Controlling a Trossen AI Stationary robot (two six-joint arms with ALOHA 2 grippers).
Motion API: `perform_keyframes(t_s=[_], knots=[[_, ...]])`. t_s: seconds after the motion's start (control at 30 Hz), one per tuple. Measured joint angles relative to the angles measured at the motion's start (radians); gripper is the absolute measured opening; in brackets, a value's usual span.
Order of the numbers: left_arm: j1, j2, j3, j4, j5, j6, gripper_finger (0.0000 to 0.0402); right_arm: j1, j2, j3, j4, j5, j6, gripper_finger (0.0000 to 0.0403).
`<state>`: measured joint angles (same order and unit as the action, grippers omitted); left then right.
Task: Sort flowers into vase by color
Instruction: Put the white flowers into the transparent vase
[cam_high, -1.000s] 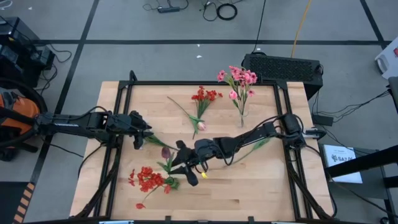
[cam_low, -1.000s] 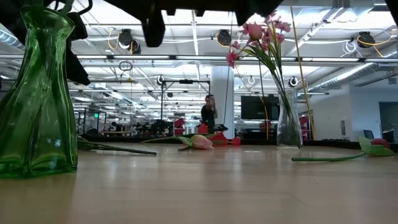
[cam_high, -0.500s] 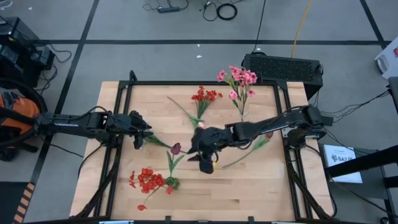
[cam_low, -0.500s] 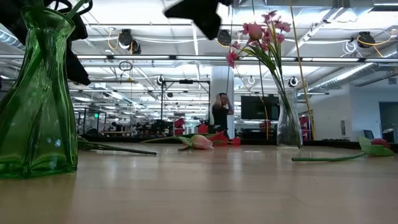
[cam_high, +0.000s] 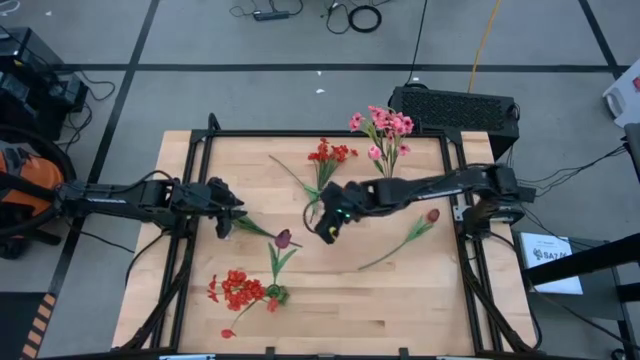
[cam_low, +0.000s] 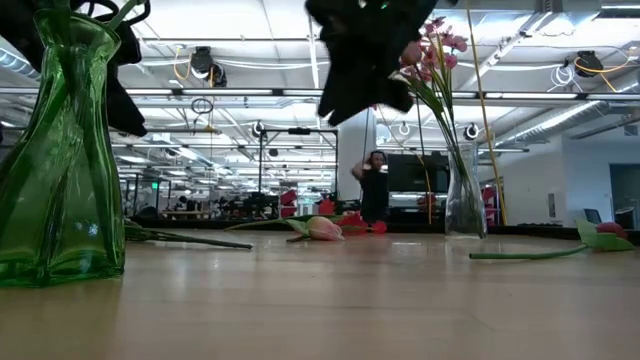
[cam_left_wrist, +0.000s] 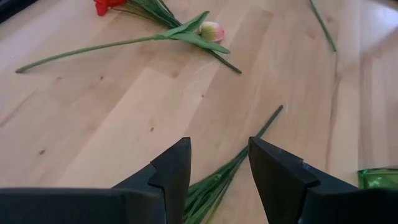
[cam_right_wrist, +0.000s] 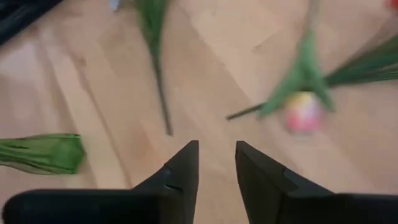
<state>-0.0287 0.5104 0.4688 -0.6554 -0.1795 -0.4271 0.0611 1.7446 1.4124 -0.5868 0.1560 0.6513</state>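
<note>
Wood table (cam_high: 420, 290): pink tulip (cam_right_wrist: 303, 112) just beyond open, empty right pincer (cam_right_wrist: 216, 163).

Right hand (cam_high: 327, 228) hangs above table (cam_high: 420, 290) centre.

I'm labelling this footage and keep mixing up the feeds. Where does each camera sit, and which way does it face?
High view: overhead, straight down on the wooden table; both dark arms show, right gripper mid-table.
Low view: at table-top height, level across to the room; the green glass vase stands close, one gripper hangs from above.
Left wrist view: past the open left gripper onto green stems.
Right wrist view: down past the open right gripper.
Shared: both wrist views and the low view show the pale pink tulip bud.
</note>
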Motion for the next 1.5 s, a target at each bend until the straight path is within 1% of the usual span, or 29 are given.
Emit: perform_keyframes(t_s=[0.07, 0.13, 0.27, 0.37, 0.53, 0.73, 0.83, 0.93, 1.03, 1.33, 1.5], knots=[[0.0, 0.0, 0.011, -0.001, -0.002, -0.01, 0.0168, -0.023, 0.037, -0.001, 0.066, -0.065, -0.005, 0.0088], [0.0, 0.0, 0.026, 0.0, -0.007, -0.002, 0.0168, -0.04, 0.073, -0.001, 0.134, -0.087, -0.005, 0.0078], [0.0, 0.0, 0.064, -0.016, -0.009, 0.042, 0.0168, -0.063, 0.14, -0.001, 0.223, -0.084, -0.005, 0.006], [0.0, 0.0, 0.082, -0.02, -0.012, 0.048, 0.0168, -0.073, 0.187, -0.001, 0.271, -0.083, -0.009, 0.0047], [0.0, 0.0, 0.093, -0.02, -0.012, 0.05, 0.0168, -0.076, 0.27, -0.002, 0.373, -0.084, -0.085, 0.0031], [0.0, 0.0, 0.093, -0.021, -0.012, 0.05, 0.0168, -0.073, 0.34, -0.001, 0.568, -0.084, -0.101, 0.0024], [0.0, 0.0, 0.093, -0.021, -0.012, 0.049, 0.0168, -0.071, 0.375, -0.001, 0.658, -0.084, -0.138, 0.0024], [0.0, 0.0, 0.093, -0.021, -0.011, 0.048, 0.0168, -0.063, 0.404, 0.0, 0.719, -0.102, -0.183, 0.003], [0.0, 0.0, 0.093, -0.022, -0.011, 0.048, 0.0168, -0.05, 0.423, 0.0, 0.713, -0.11, -0.228, 0.0041], [0.0, 0.0, 0.093, -0.039, -0.005, 0.047, 0.0168, -0.007, 0.458, 0.0, 0.71, -0.102, -0.356, 0.0107], [0.0, 0.0, 0.093, -0.039, -0.005, 0.042, 0.0168, 0.007, 0.49, 0.0, 0.67, -0.101, -0.354, 0.013]])
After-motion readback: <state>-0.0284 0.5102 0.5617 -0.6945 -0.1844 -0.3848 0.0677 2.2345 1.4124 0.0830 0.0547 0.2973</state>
